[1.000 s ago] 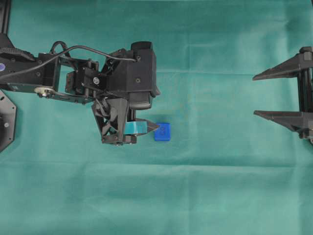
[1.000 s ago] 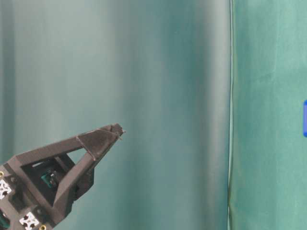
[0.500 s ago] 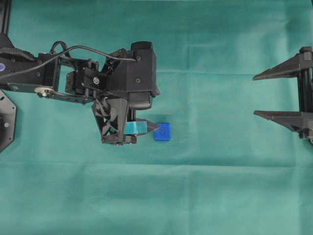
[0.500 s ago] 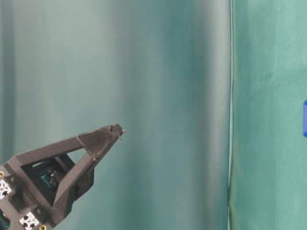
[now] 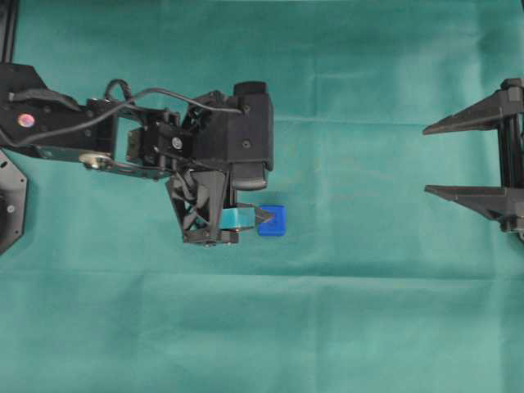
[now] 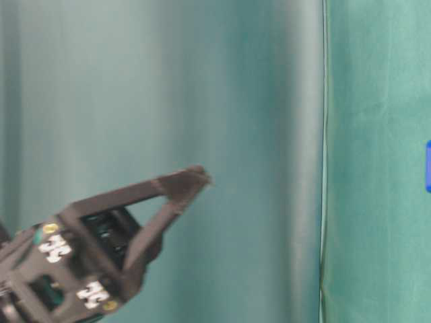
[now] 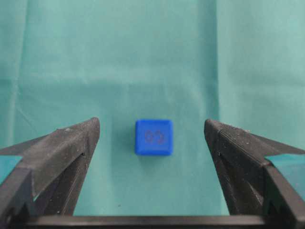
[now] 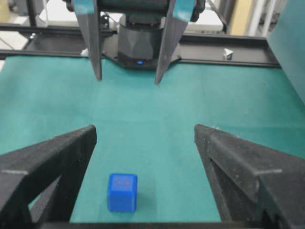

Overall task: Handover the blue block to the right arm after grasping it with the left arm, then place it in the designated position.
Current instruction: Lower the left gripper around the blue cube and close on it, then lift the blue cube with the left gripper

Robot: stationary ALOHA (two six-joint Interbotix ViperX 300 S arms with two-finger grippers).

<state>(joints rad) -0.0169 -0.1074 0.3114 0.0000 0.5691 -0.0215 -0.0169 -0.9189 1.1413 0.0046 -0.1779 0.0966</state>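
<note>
The blue block (image 7: 153, 137) lies flat on the green cloth, well below the fingertips of my left gripper (image 7: 151, 122), which hangs open with cloth showing on both sides of the block. From overhead, a teal-banded finger (image 5: 244, 216) of that gripper points at the left edge of the block (image 5: 272, 220). My right gripper (image 5: 426, 160) stands open at the far right, well away from the block and empty. In its wrist view the block (image 8: 122, 192) sits low between the open right gripper (image 8: 145, 129) fingers. The designated position does not show.
Green cloth (image 5: 368, 311) covers the whole table. The left arm's base and a black frame rail (image 8: 238, 47) stand at the far end in the right wrist view. At table level a blurred dark finger (image 6: 178, 188) and a sliver of blue (image 6: 428, 166) show.
The left arm has shifted a little right and down in the overhead view, bringing its finger over the block's left edge. Its finger moved right in the table-level view. The right arm stayed still.
</note>
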